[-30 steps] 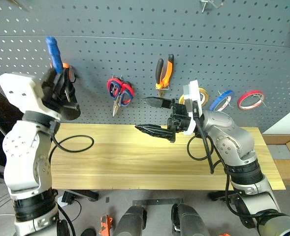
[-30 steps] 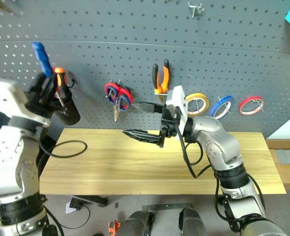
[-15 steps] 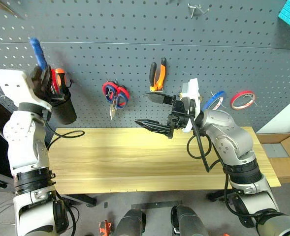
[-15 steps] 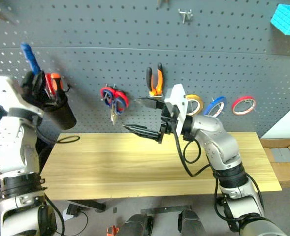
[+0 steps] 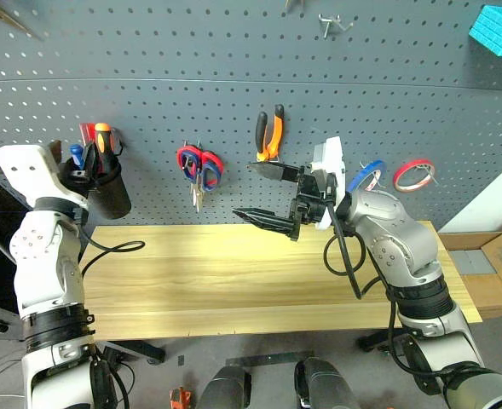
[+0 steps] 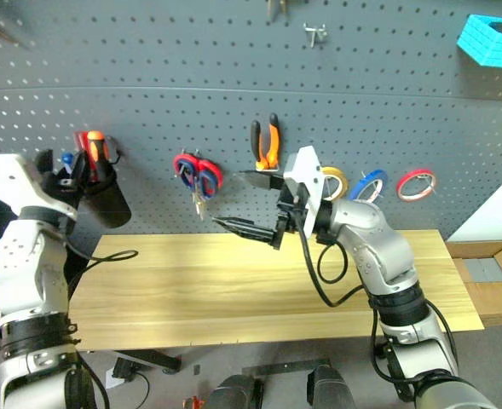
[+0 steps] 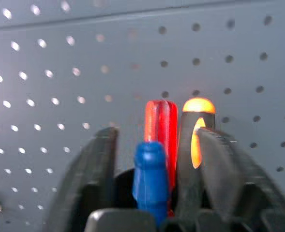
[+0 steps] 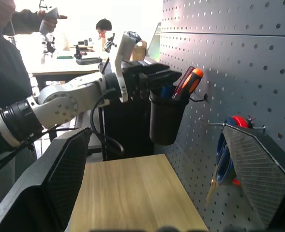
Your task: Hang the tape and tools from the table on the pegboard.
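The pegboard (image 5: 233, 77) is standing behind the table (image 5: 233, 281), whose light wood top is lying bare along its whole length. Near the pegboard's left edge, a black cup (image 5: 107, 192) is hanging from a hook and is holding three screwdrivers: the blue-handled screwdriver (image 5: 77, 154), a red screwdriver (image 7: 157, 126) and an orange screwdriver (image 5: 103, 141). The left gripper (image 5: 73, 170) is hovering at the cup's mouth; in the left wrist view its fingers (image 7: 96, 169) are standing apart on either side of the blue handle, with a gap showing between each finger and the handle, so the jaws are spread and are gripping nothing.

Toward the middle of the pegboard, two pairs of scissors (image 5: 198, 164) are hanging together, blue handles beside red ones. Just beside them, the orange-and-black pliers (image 5: 269, 135) are hanging with their handles upward. Near the pegboard's right edge, a yellow roll (image 6: 334, 181), the blue tape (image 5: 366, 176) and a red roll (image 5: 411, 174) are hanging in a row on hooks.

The right gripper (image 5: 268, 196) is hanging above the table's rear edge, pointing toward the left, its two black fingers (image 5: 263, 221) spread wide with nothing between them.
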Available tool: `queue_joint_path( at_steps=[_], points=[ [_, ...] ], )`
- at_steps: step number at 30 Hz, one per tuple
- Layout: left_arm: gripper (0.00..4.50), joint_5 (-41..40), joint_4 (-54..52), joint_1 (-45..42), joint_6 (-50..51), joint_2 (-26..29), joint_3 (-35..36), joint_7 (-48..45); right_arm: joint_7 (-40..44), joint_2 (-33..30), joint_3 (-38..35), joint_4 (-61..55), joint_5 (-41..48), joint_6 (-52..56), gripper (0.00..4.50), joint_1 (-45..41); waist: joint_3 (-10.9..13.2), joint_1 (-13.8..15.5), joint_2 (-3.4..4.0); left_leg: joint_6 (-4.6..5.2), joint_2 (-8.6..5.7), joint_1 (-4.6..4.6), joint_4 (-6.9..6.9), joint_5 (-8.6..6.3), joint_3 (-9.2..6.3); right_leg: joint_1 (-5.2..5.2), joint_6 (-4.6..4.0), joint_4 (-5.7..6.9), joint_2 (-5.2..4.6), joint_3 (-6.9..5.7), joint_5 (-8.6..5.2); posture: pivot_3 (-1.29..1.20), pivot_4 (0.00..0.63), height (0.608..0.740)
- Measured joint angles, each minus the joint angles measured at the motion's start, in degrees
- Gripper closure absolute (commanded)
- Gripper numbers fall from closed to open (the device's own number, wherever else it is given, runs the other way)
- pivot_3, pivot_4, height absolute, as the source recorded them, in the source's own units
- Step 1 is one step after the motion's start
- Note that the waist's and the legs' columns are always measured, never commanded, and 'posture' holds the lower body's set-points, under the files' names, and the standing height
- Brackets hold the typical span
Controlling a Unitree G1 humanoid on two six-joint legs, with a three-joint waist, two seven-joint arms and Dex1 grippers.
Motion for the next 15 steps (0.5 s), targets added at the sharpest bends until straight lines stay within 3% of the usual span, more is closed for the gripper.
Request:
queue_joint_path(
  at_steps=[2, 8, 11, 15],
  points=[
    [0.08, -0.1, -1.7, 1.3, 0.5, 1.1, 0.1, -0.3, 0.8, -0.6, 0.1, 0.0, 0.1, 0.0, 0.0, 0.3, 0.0, 0.0, 0.0, 0.0, 0.0, 0.0, 0.0, 0.0, 0.0, 0.0, 0.0, 0.0, 0.0, 0.02, 0.0, 0.04, 0.108, 0.74],
    [0.08, -10.2, -20.8, 8.3, 14.6, 7.2, -3.5, -11.1, 4.7, -7.6, -1.9, -0.3, 4.0, 5.3, 0.0, 6.4, 0.0, 0.7, 0.02, 0.03, -0.02, -0.03, 0.0, -0.02, -0.09, 0.09, -0.01, -0.09, -0.04, 0.15, 0.0, 0.02, 0.112, 0.74],
    [0.08, -14.6, -28.5, 11.3, 19.7, 7.1, -7.7, -14.4, 4.1, -8.4, -3.3, -0.6, 4.2, 5.5, 0.0, 7.9, -0.3, 0.4, 0.43, 0.03, 0.0, 0.15, -0.04, -0.02, -0.02, 0.22, -0.01, -0.06, -0.03, 0.24, -0.01, -0.01, 0.107, 0.74],
    [0.08, -14.5, -29.7, 17.4, 22.8, 4.7, -10.8, -14.3, 1.3, -10.2, -6.1, -0.5, 3.0, 5.1, 0.0, 13.9, -0.6, -0.2, 0.95, 0.05, 0.09, 0.45, -0.11, -0.03, 0.14, 0.37, -0.02, 0.02, 0.05, 0.36, -0.02, -0.02, 0.091, 0.74]
  ],
)
